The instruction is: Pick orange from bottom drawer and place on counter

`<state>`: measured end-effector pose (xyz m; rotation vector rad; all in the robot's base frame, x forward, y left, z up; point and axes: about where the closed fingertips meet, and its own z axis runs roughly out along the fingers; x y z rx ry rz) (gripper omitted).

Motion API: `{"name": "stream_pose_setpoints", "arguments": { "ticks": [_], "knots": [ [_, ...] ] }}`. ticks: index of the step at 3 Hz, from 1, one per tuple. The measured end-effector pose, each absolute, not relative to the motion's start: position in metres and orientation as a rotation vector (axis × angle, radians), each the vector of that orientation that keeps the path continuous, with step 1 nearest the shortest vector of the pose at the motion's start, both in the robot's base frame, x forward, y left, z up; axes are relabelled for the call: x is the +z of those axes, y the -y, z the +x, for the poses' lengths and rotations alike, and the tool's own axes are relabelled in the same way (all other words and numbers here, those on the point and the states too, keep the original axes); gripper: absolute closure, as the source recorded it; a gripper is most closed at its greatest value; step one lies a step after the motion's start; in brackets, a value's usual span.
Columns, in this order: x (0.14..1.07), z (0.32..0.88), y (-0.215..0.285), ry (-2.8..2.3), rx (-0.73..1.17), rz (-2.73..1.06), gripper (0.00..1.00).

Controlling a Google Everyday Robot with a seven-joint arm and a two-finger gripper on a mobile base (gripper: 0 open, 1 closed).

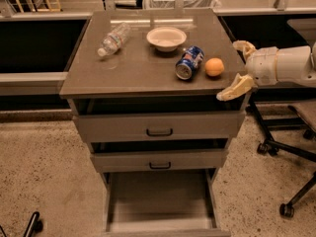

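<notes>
A plastic bottle (113, 39) lies on its side well to the left of the blue soda can (189, 62), and a white bowl (167, 37) sits just behind and left of the can, all on the counter (133, 70). Below the can, the bottom drawer (160, 204) stands pulled out, its tray showing nothing inside. The orange (214, 66) rests on the counter just right of the can, close but apparently not touching. Further right of the can, past the orange at the counter's right edge, the gripper (239, 68) hangs with its two fingers (236, 89) spread wide, holding nothing. The orange looks light, firm and smooth. Being round it may roll, so any regrasp should close across its widest middle.
</notes>
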<state>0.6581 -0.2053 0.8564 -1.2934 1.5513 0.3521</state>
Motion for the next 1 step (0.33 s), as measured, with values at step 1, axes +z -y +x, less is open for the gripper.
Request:
{"name": "stream_pose_setpoints", "arguments": {
  "ticks": [1],
  "knots": [
    [0.8564, 0.6581, 0.2053, -1.551, 0.352, -1.293, 0.0]
  ]
}}
